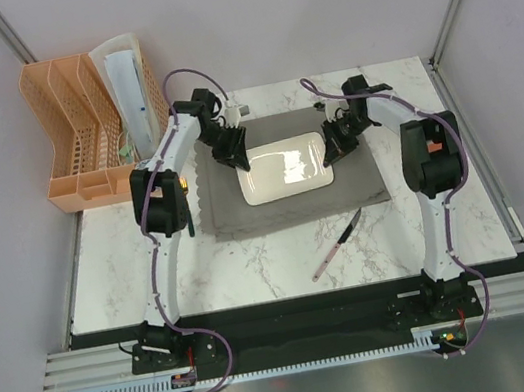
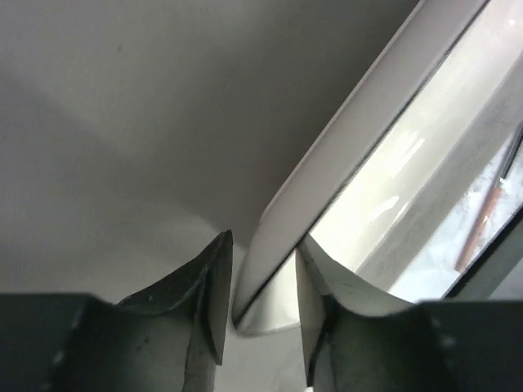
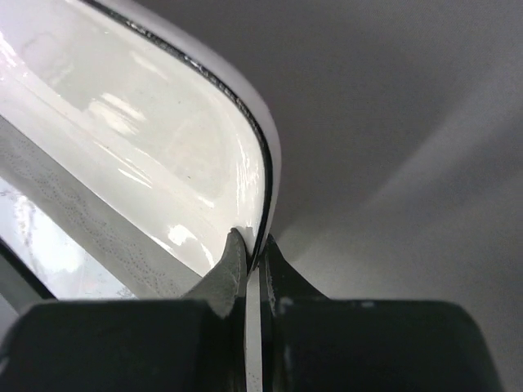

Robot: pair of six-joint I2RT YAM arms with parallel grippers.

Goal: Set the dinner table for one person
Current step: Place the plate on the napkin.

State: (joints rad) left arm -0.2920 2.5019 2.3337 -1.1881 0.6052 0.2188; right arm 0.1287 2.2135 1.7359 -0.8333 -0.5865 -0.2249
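A white rectangular plate (image 1: 286,169) lies on the grey scallop-edged placemat (image 1: 295,208) on the white marble dinner table (image 1: 153,266). My left gripper (image 1: 240,159) is at the plate's far left corner. In the left wrist view its jaws (image 2: 263,302) stand open astride the plate's rim (image 2: 343,155), with a gap on each side. My right gripper (image 1: 333,153) is at the plate's right edge. In the right wrist view it (image 3: 255,253) is shut on the plate's rim (image 3: 147,139). A knife (image 1: 337,244) with a pinkish handle lies on the marble in front of the placemat.
An orange plastic rack (image 1: 79,137) stands at the table's far left corner with white items (image 1: 126,88) in it. Grey walls close in the left, back and right. The knife also shows in the left wrist view (image 2: 482,220).
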